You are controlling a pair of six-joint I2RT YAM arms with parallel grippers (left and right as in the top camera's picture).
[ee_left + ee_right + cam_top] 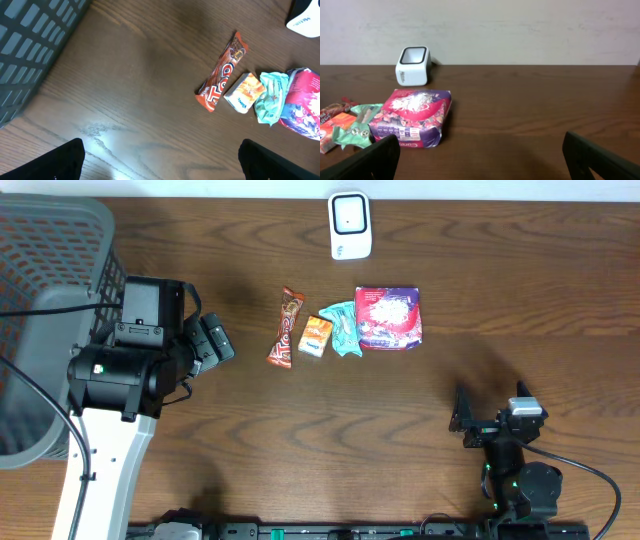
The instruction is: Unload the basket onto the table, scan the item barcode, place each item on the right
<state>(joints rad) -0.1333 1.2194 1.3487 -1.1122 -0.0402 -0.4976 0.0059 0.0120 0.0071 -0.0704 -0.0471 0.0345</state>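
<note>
This looks like a mock shop checkout laid out on a dark wooden table (500, 300). A white countertop barcode scanner (350, 225) stands at the far edge and a grey plastic shopping basket (50, 240) sits at the far left. Packaged snacks (388, 317) (a chocolate bar (286, 328), a small orange box (315, 336), a green wrapper (270, 97), a purple pack (412, 117)) lie in a row mid-table, before a plain pale wall (520, 30).

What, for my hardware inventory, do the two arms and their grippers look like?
Left arm: white link, black joint housings, a green light, black cable. Right arm: black, grey block on top, green lights, black cable. Left gripper and right gripper: plain black fingers.
</note>
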